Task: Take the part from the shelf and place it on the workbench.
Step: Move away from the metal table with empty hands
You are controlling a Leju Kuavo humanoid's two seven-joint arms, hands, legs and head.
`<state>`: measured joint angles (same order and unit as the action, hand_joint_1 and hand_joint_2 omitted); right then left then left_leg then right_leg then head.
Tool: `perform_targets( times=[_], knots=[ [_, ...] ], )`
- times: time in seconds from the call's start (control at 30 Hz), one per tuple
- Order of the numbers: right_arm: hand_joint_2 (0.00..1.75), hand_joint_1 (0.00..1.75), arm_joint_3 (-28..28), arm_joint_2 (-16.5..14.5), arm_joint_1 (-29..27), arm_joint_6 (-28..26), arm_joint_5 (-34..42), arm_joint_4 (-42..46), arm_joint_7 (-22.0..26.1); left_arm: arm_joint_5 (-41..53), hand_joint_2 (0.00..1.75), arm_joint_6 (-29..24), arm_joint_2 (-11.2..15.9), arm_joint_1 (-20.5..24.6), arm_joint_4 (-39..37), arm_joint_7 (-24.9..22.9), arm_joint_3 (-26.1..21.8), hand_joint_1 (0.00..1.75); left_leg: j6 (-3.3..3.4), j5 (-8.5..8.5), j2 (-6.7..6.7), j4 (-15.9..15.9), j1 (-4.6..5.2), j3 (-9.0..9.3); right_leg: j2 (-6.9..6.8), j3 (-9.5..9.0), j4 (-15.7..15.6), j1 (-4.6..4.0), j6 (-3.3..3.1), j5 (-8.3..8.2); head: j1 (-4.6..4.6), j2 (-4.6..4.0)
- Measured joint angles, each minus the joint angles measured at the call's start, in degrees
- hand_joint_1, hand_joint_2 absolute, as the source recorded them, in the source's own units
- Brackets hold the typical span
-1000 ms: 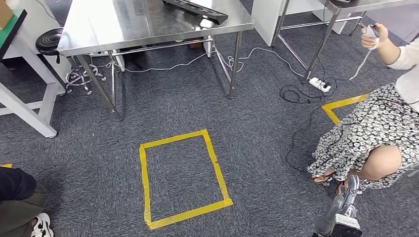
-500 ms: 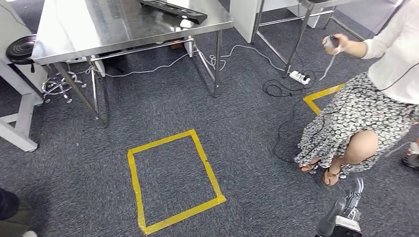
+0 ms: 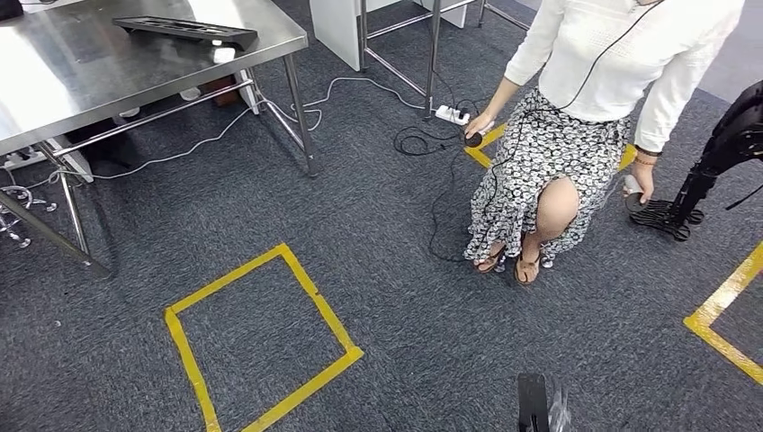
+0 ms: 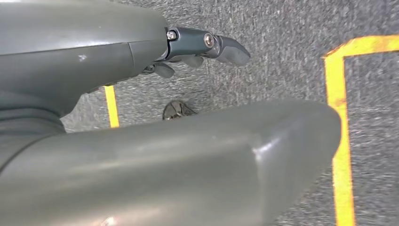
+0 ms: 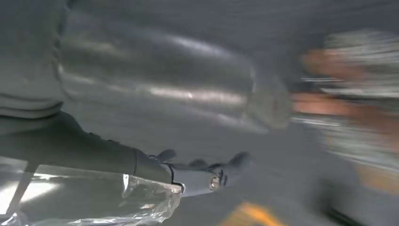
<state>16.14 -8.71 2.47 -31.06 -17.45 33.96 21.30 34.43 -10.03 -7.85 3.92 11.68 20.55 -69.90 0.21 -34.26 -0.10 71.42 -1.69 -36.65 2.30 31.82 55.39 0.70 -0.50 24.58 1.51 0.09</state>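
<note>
Grey carpet (image 3: 414, 297) under hanging arms. Right hand (image 5: 207, 174) is open beside clear plastic (image 5: 94, 202); left hand (image 4: 197, 47) hangs loose, fingers apart. Pickup is unclear; steel workbench (image 3: 135, 54), well apart, awaits delivery.

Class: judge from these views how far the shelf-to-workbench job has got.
Done: unclear whether the part was fetched. In hand: the left robot hand hangs empty over carpet; crinkled clear plastic sits by the right robot hand, but blur hides any grip. Left: the steel workbench stands away across the carpet, so placing remains.
</note>
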Motion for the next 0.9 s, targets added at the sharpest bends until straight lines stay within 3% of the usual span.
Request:
perform_targets(
  times=[0.03, 0.1, 0.17, 0.23, 0.27, 0.33, 0.4, 0.47, 0.5, 0.53, 0.6, 0.67, 0.77, 0.83, 0.9],
  knots=[
    [0.0, 0.0, 0.66, 0.4, 0.16, 0.79, 0.36, -3.69, -3.36, 0.22, 0.0, -0.17, 0.0, -0.03, -0.02, -0.46, 0.05, 0.0, 0.59, 2.04, -0.37, -3.03, 0.14, 1.34, 0.68, -0.06, 0.01, -0.29, -0.04, -0.02, 0.0, 0.0],
    [0.0, 0.0, 1.61, 0.82, 0.03, 2.28, 0.5, -9.16, -9.47, 0.69, 0.0, -0.49, 0.17, -0.14, -0.04, -1.36, 0.27, 0.0, 2.04, 5.78, -2.51, -10.39, 0.54, 4.65, 1.83, -0.06, 0.04, -0.64, 0.0, -0.06, -0.11, 0.0],
    [0.0, 0.0, 1.93, 1.03, -0.18, 2.78, -1.15, -13.29, -15.46, 0.98, 0.0, -0.92, 0.37, -0.3, -0.15, -2.2, 0.6, 0.0, 2.97, 6.96, -3.66, -13.55, 1.14, 6.04, 2.82, 0.2, 0.08, -0.57, 0.25, -0.23, -0.2, 0.0],
    [0.0, 0.0, 1.91, 1.2, -0.5, 2.85, -3.22, -16.25, -20.27, 1.14, 0.0, -1.2, 0.39, -0.38, -0.31, -2.8, 0.87, 0.0, 3.41, 7.32, -2.56, -14.24, 1.54, 6.31, 3.62, 0.5, 0.03, -0.48, 0.73, -0.53, -0.14, 0.0],
    [0.0, 0.0, 1.82, 1.27, -0.66, 2.79, -4.02, -17.27, -22.01, 1.19, 0.0, -1.28, 0.39, -0.38, -0.34, -3.02, 0.95, 0.0, 3.55, 7.71, -1.94, -14.92, 1.49, 6.63, 3.19, 0.75, 0.25, -0.52, 0.93, -0.45, -0.16, 0.0],
    [0.0, 0.0, 1.62, 1.44, -0.69, 2.64, -4.92, -18.76, -25.53, 1.26, 0.0, -1.42, 0.28, -0.36, -0.36, -3.35, 1.0, 0.0, 3.76, 8.53, -0.67, -16.24, 1.27, 7.11, 1.04, 2.42, 3.11, -0.63, 0.98, 1.22, -0.27, 0.0],
    [0.0, 0.0, 1.52, 1.62, -0.45, 2.59, -5.01, -20.06, -29.51, 1.26, 0.0, -1.63, 0.19, -0.5, -0.36, -3.66, 0.99, 0.0, 3.72, 8.81, 0.65, -16.51, 1.27, 6.95, -0.93, 6.03, 10.38, -0.27, 1.0, 4.61, -0.33, 0.0],
    [0.0, 0.0, 1.52, 1.77, -0.52, 2.6, -4.88, -21.08, -31.88, 1.23, 0.0, -1.77, 0.13, -0.64, -0.36, -3.85, 0.99, 0.0, 3.48, 8.92, 2.19, -16.48, 1.23, 6.63, -1.54, 8.8, 16.49, 0.39, 1.71, 6.67, -0.37, 0.0],
    [0.0, 0.0, 1.52, 1.86, -0.64, 2.61, -5.0, -21.47, -32.42, 1.23, 0.0, -1.82, 0.07, -0.66, -0.37, -3.93, 0.99, 0.0, 3.28, 8.95, 2.96, -16.42, 1.16, 6.49, -1.83, 8.66, 16.69, 0.8, 2.38, 6.57, -0.39, 0.0],
    [0.0, 0.0, 1.47, 1.92, -0.73, 2.63, -5.24, -21.75, -32.76, 1.22, 0.0, -1.88, 0.01, -0.66, -0.38, -4.04, 0.99, 0.0, 2.99, 8.95, 3.63, -16.28, 1.03, 6.37, -2.3, 7.09, 14.18, 1.2, 3.13, 5.61, -0.4, 0.0],
    [0.0, 0.0, 1.3, 1.93, -0.6, 2.67, -5.73, -22.03, -33.3, 1.31, 0.0, -2.06, -0.07, -0.7, -0.38, -4.32, 0.99, 0.0, 1.98, 8.55, 4.98, -15.51, 0.93, 6.08, -5.01, 2.14, 6.09, 1.82, 4.39, 3.36, -0.52, 0.0],
    [0.0, 0.0, 1.19, 1.8, -0.37, 2.7, -5.86, -22.11, -33.4, 1.5, 0.0, -2.13, -0.02, -0.75, -0.37, -4.45, 1.01, 0.0, 0.79, 7.82, 6.26, -14.68, 0.99, 5.96, -6.8, -0.39, 1.54, 1.8, 4.03, 2.22, -0.38, 0.0],
    [0.0, 0.0, 1.18, 1.74, -0.58, 2.89, -6.11, -22.28, -32.51, 1.83, 0.0, -1.82, -0.03, -0.54, -0.36, -4.24, 1.19, 0.0, -0.28, 7.19, 7.41, -14.36, 0.46, 6.37, -5.15, 0.08, 1.42, 1.42, 2.19, 1.9, -0.03, 0.0],
    [0.0, 0.0, 1.02, 1.74, -0.66, 3.43, -6.62, -22.38, -31.38, 2.04, 0.0, -1.53, -0.1, -0.51, -0.36, -4.02, 1.35, 0.0, -0.77, 4.85, 5.07, -11.95, -0.06, 5.57, -3.85, 0.03, 1.39, 1.52, 1.19, 1.44, 0.03, 0.0],
    [0.0, 0.0, 0.57, 1.57, -0.63, 4.26, -7.35, -22.49, -30.27, 2.04, 0.0, -1.38, -0.16, -0.6, -0.37, -3.95, 1.4, 0.0, -0.8, 0.29, 1.64, -5.17, -0.13, 2.78, -2.54, 0.32, 1.42, 1.14, 0.4, 0.93, 0.1, 0.0]
  ],
)
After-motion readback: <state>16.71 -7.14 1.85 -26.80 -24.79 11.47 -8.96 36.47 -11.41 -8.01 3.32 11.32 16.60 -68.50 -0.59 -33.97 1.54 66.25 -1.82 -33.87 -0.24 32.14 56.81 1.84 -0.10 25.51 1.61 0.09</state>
